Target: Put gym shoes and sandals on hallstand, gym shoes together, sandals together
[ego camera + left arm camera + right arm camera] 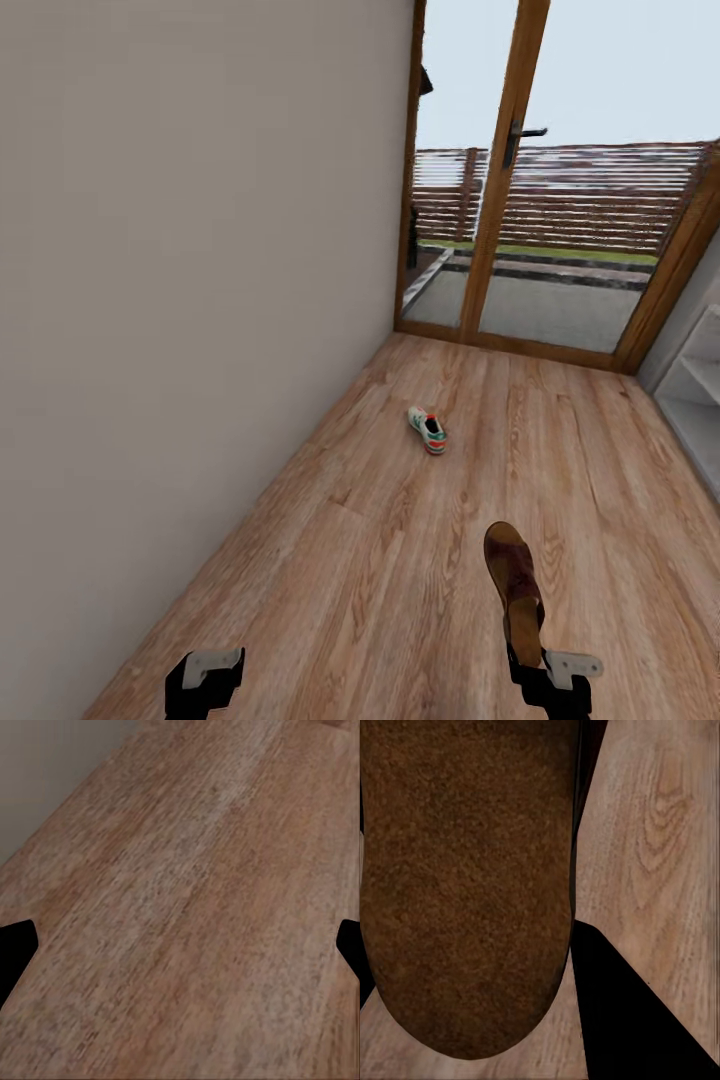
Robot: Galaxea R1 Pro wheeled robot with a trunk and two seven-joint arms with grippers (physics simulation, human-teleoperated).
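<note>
corridor floor (400, 560): wood planks running to far glass door (520, 200) | hallstand (700, 400): grey shelves at far right edge | sandal (514, 590): brown, lifted off floor, gripped at its near end by right end effector (535, 668) | gym shoe (428, 430): alone mid-floor, farther off | left end effector (180, 945): fingers spread wide, empty, over bare planks

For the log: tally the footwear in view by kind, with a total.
Gym shoes: 1, the gym shoe on the corridor floor.
Sandals: 1, the sandal held in the right hand.
Total: 2.
</note>
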